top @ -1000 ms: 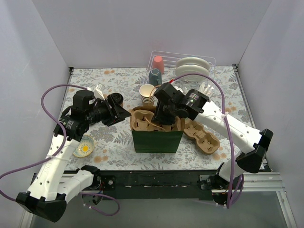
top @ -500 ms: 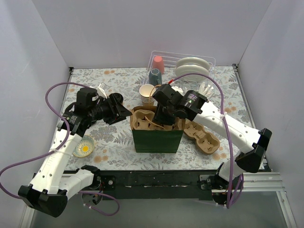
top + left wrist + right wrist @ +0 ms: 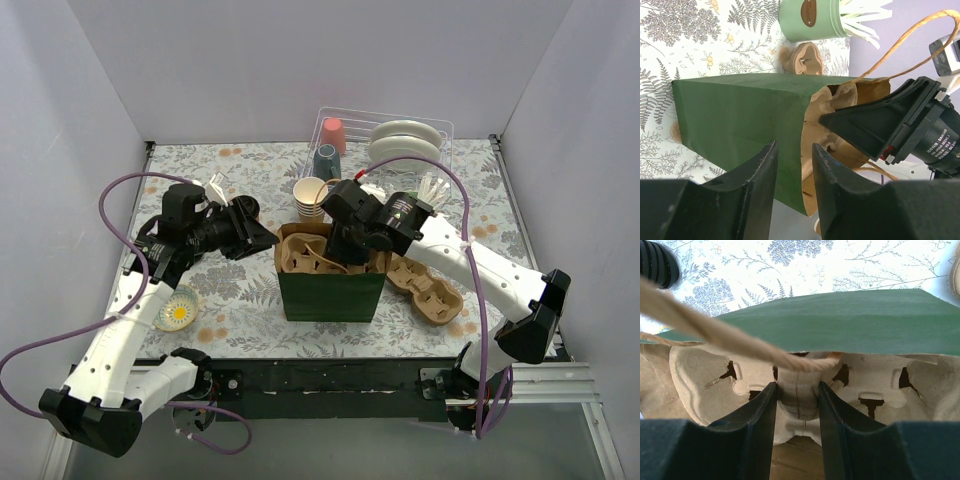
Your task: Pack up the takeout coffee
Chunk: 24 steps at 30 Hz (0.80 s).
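Note:
The takeout coffee [image 3: 246, 209] stands left of the green paper bag [image 3: 330, 292]. Only its black lid shows, behind my left gripper; a ribbed black lid [image 3: 657, 262] also shows in the right wrist view. A pulp cup carrier [image 3: 305, 256] sits in the bag's mouth. My right gripper [image 3: 345, 250] reaches into the bag and is shut on the carrier's centre post [image 3: 797, 392]. My left gripper [image 3: 264, 238] is at the bag's upper left rim. Its fingers [image 3: 760, 185] stand a little apart, and the bag's wall edge [image 3: 802, 165] shows in the gap.
A second pulp carrier [image 3: 430, 290] lies right of the bag. A stack of lidless paper cups [image 3: 312, 198] stands behind the bag. A clear rack [image 3: 440, 135] at the back holds plates and cups. A small bowl [image 3: 177, 310] sits front left. A green tin [image 3: 812, 17] stands beyond the bag.
My left arm's wrist has shifted back and right while its fingertips stayed at the bag's left rim. My right gripper has stayed in the bag on the carrier.

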{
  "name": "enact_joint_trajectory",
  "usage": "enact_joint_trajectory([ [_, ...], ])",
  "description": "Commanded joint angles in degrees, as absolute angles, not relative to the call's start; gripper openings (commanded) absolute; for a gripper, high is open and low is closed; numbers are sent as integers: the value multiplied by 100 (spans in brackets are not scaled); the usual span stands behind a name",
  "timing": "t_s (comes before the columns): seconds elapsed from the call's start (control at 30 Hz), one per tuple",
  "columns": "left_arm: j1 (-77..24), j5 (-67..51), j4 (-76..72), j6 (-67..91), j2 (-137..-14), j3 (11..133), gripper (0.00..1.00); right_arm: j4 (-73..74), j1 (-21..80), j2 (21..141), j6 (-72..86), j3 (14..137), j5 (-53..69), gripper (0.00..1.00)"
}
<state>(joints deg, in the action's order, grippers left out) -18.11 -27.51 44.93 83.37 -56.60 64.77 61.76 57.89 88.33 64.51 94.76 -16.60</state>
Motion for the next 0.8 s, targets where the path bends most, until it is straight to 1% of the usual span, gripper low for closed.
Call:
enact_joint_trajectory([
  [0.0, -1784, -2874, 4438, 8262, -5713, 6381, 29, 6153, 5827, 8701, 6495, 9440, -1854, 26],
  [0.1, -1793, -2892, 4439, 8279, -5687, 6355, 21, 6135, 5827, 8692, 6478, 9396, -1889, 26],
  [0.13, -1793, -2900, 4430, 8279, -5695, 6354, 16, 6126, 5827, 8701, 6486, 9378, -1898, 25],
  [0.2, -1793, -2979, 4412, 8279, -5713, 6381, 11, 6091, 5827, 8675, 6469, 9282, -1916, 26],
  [0.27, -1793, -3049, 4386, 8288, -5722, 6381, 2, 6029, 5845, 8657, 6469, 9220, -1951, 26],
  [0.3, -1784, -3093, 4377, 8288, -5722, 6398, 0, 6012, 5845, 8640, 6477, 9176, -1969, 26],
  [0.5, -1793, -3137, 4368, 8341, -5669, 6407, 0, 5924, 5906, 8657, 6372, 9071, -2214, 25],
  [0.77, -1784, -3190, 4447, 8376, -5599, 6284, 0, 5204, 5968, 8596, 6214, 8334, -2206, 26],
])
